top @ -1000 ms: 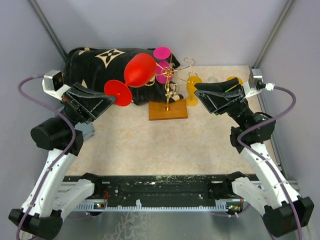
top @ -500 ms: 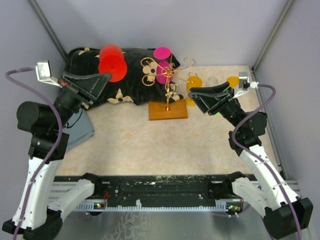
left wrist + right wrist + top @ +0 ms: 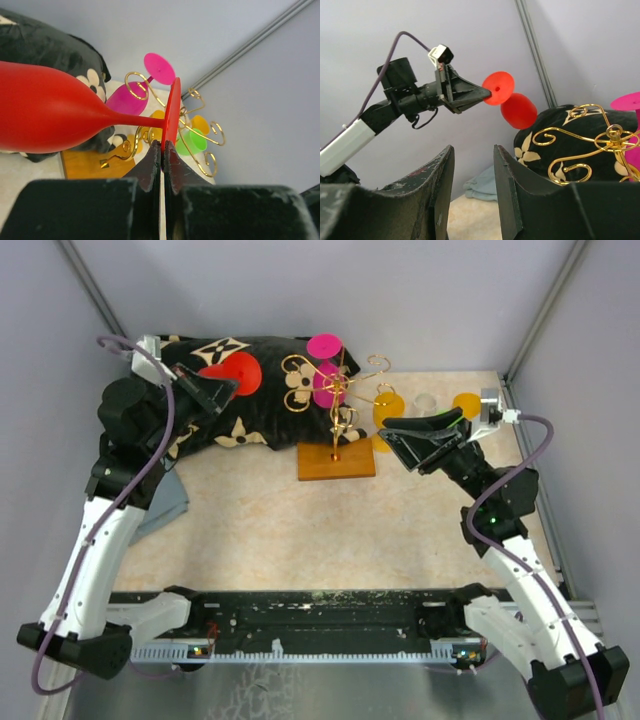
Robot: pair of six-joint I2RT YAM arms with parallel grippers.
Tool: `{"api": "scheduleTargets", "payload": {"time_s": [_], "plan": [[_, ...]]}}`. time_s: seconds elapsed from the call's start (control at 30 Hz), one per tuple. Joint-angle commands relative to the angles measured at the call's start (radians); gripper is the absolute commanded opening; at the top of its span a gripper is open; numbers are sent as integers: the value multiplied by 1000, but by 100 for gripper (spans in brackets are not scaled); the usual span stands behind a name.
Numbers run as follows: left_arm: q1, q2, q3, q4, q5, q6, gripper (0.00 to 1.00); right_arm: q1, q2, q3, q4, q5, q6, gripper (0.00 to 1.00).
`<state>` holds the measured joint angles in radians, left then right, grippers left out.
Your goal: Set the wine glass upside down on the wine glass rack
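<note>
My left gripper [image 3: 218, 390] is shut on the rim of the foot of a red wine glass [image 3: 238, 373], held in the air at the back left. In the left wrist view the fingertips [image 3: 163, 147] pinch the foot edge and the red bowl [image 3: 45, 115] points left. The gold wire rack [image 3: 338, 390] stands on its orange-brown wooden base [image 3: 335, 462] to the right of the glass, apart from it. A pink glass [image 3: 325, 382] hangs on it. My right gripper [image 3: 400, 435] is open and empty just right of the rack, with the red glass [image 3: 518, 111] in its view.
A black plush cushion [image 3: 265, 405] with beige flowers lies behind the rack. A blue-grey cloth [image 3: 165, 505] lies at the left. An orange glass [image 3: 388, 410] and a green glass [image 3: 192, 140] stand on the table at the rack's right side. Grey walls enclose the table.
My left arm has lowered and swung the red glass left, away from the rack, and turned it so its foot faces up. The right gripper has barely shifted.
</note>
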<state>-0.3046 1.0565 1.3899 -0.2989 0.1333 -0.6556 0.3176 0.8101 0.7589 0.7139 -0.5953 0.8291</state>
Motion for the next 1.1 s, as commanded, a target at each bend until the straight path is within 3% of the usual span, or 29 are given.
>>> {"api": "scheduleTargets", "payload": {"time_s": [0.0, 0.33, 0.53, 1.07], "plan": [[10, 63, 51, -11, 12, 17, 0, -4, -38, 1, -20, 10, -63, 38], [33, 228, 83, 70, 115, -99, 0, -3, -51, -10, -50, 20, -85, 38], [48, 303, 73, 179, 245, -201, 0, -3, -45, -16, -49, 17, -88, 38], [47, 384, 75, 273, 425, -312, 0, -3, -20, -15, -42, 23, -91, 37]]}}
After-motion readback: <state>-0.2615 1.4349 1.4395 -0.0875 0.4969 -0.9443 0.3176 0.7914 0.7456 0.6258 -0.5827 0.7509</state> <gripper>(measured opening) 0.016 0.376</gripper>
